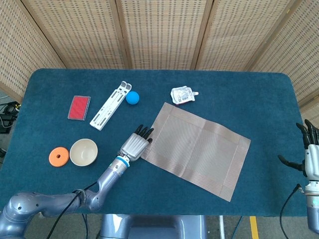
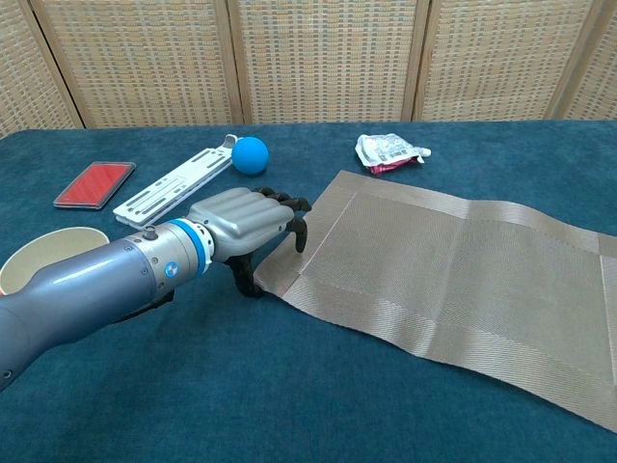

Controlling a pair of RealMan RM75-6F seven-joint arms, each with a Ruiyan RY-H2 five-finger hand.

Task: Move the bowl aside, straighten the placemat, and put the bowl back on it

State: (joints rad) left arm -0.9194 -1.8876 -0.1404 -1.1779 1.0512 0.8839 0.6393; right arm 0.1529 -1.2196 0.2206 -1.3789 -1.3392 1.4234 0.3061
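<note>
The beige bowl stands on the blue cloth at the front left, clear of the placemat; its rim shows in the chest view. The woven tan placemat lies flat and skewed, its right side turned towards the front edge. My left hand is at the mat's left corner: its fingers reach over the mat's edge and the thumb points down at the corner. I see no part of the mat lifted. My right hand hovers past the table's right edge, fingers apart, holding nothing.
An orange disc lies left of the bowl. Further back are a red card, a white slotted bar, a blue ball and a crumpled pouch. Wicker screens stand behind the table.
</note>
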